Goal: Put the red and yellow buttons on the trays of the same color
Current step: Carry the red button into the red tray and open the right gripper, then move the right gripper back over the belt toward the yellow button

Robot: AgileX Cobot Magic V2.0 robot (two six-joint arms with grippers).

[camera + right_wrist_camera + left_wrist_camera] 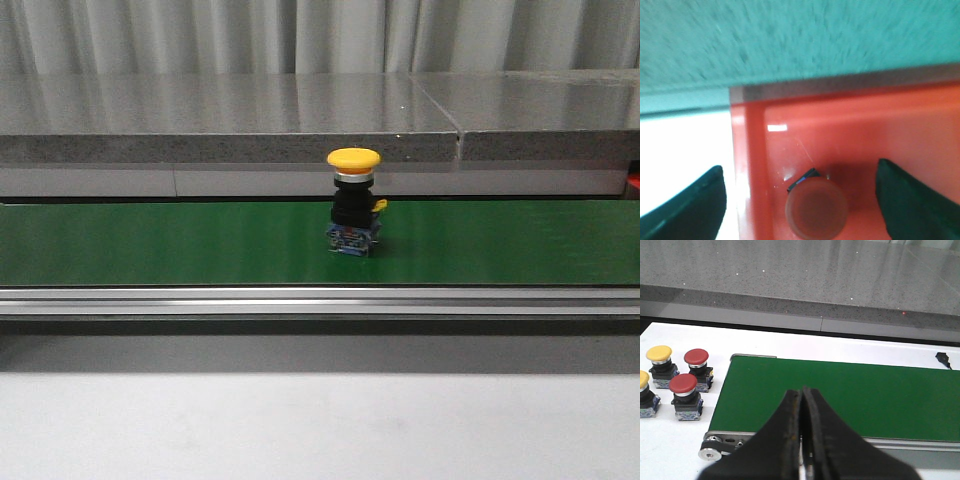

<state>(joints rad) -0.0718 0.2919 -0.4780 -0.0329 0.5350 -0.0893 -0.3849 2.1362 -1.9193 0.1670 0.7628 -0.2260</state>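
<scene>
Yellow button (353, 203) is stood upright mid-belt (150, 245). Left gripper (801, 440) is clenched, empty; right gripper (800, 200) is spread over red button (816, 207) in red tray (840, 130). Nearer arm cannot be told.

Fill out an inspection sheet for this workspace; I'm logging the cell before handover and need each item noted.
Surface: green conveyor belt with a metal rail in front; white table beside its end.
Job's things: yellow button upright on the belt; two red and two yellow waiting buttons on the white table; one red button inside the red tray.
Clutter: nothing seen.
Grippers: left gripper shut, empty, above the belt end; right gripper open around the red button.
Cables: a small black connector past the belt.
Surroundings: grey stone ledge, curtain behind.
</scene>
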